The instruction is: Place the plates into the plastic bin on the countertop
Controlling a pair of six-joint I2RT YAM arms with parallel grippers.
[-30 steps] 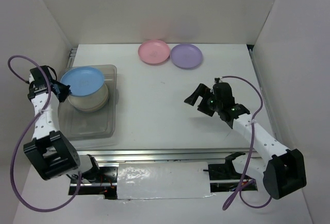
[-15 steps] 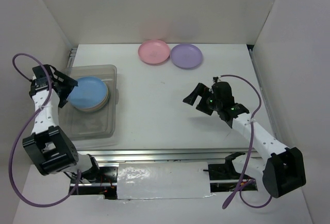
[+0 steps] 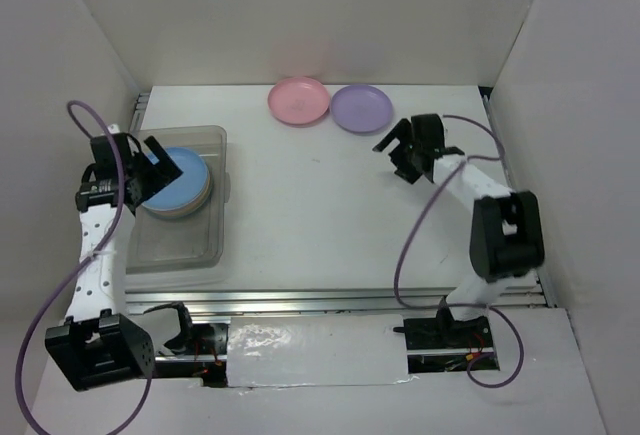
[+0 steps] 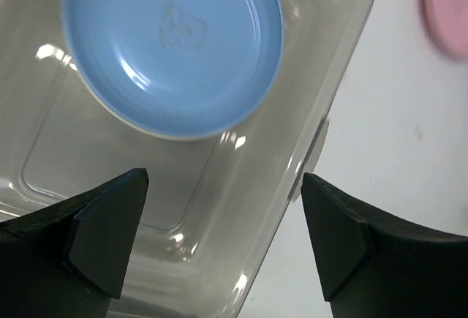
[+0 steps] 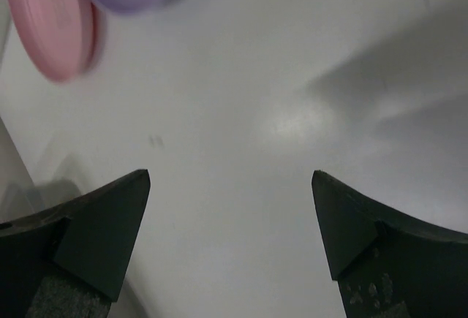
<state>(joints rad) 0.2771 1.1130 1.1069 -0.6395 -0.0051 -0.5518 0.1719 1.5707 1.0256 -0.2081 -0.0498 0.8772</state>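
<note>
Nearest, a metal rail (image 3: 330,300) along the front edge of the flat white countertop (image 3: 320,205); both arm bases sit just before it. On the left, close behind the rail, a clear rectangular plastic bin (image 3: 175,245) with rounded corners and low walls, its near half bare. Over the bin's left side, the left gripper (image 4: 223,179), fingers spread wide and holding nothing; the wrist view shows the bin's floor between the two dark fingertips. In the far half of the bin, one round blue plastic plate (image 3: 180,177), lying flat and face up, with a pale rim showing under it, so it rests on top of something stacked; what lies beneath I cannot tell. Further back on the right, the right gripper (image 3: 400,150), jaws apart and empty, over bare countertop, near the plates behind it but apart from them. At the far edge, a round pink plastic plate (image 3: 298,101) and a round purple plastic plate (image 3: 361,108), side by side, just about touching, pink on the left; both lie outside the bin, well apart from it. Behind and at both sides, plain white walls (image 3: 300,15).
</note>
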